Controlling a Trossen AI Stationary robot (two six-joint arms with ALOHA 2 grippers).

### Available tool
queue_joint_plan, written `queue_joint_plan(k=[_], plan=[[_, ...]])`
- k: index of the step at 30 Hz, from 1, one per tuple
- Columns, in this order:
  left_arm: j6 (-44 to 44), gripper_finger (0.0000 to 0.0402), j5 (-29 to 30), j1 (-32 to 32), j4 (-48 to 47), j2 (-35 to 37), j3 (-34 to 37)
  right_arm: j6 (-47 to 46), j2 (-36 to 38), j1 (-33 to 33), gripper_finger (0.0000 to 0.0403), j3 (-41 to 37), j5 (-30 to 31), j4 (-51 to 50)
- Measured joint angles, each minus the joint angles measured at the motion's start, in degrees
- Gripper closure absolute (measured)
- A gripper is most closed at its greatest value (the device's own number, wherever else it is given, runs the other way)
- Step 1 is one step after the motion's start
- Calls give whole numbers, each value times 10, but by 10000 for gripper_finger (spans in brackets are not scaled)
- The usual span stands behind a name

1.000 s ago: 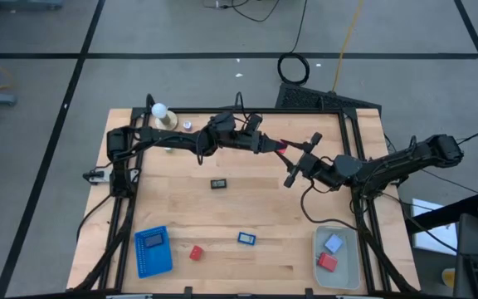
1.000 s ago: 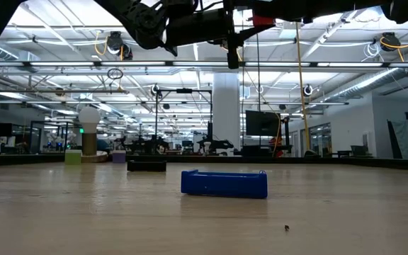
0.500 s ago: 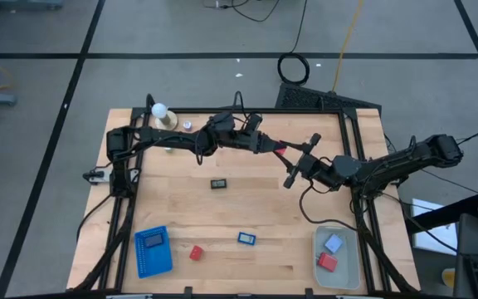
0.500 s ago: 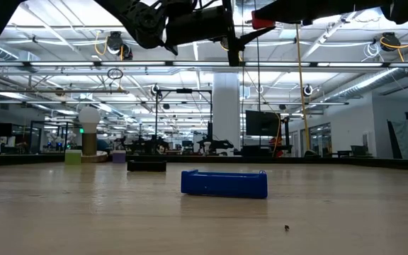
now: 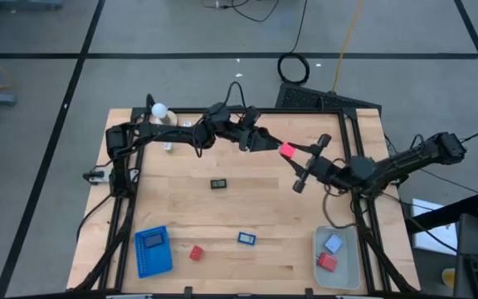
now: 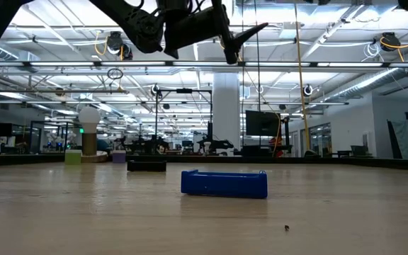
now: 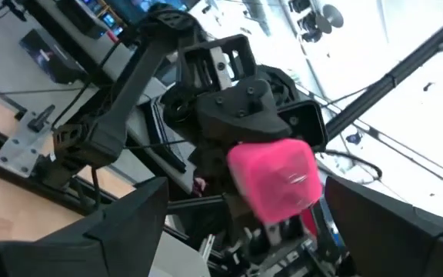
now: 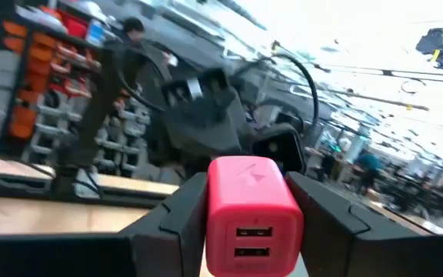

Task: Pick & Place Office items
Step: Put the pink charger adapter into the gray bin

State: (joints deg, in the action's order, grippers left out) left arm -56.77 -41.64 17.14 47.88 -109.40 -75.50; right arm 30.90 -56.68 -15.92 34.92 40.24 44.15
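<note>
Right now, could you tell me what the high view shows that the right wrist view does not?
Only the high view shows the whole table, the blue ribbed tray, the pale bin holding a red and a pale-blue piece, and loose items on the wood. Only the right wrist view shows two ports on the red block. Both show the right gripper clamping that block, with the open left gripper facing it.
</note>
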Motion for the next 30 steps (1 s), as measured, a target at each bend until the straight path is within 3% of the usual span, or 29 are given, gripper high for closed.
queue_joint_plan(k=[3, 8, 11, 18, 27, 30], plan=[[14, 61, -11, 6, 1, 0, 0, -3, 29, -27, 256, 0, -18, -17], [23, 78, -49, 17, 0, 0, 0, -78, 81, -59, 256, 0, -148, -85], [32, 87, -58, 16, 2, 0, 0, -148, 109, -67, 256, 0, -213, -158], [38, 105, -70, 16, 4, 0, 0, -281, 129, -68, 256, 0, -300, -341], [45, 119, -79, 15, 4, 0, 0, -430, 119, -68, 256, 0, -606, -351], [57, 123, -78, 14, 4, 0, 0, -465, 121, -68, 256, 0, -677, -353]])
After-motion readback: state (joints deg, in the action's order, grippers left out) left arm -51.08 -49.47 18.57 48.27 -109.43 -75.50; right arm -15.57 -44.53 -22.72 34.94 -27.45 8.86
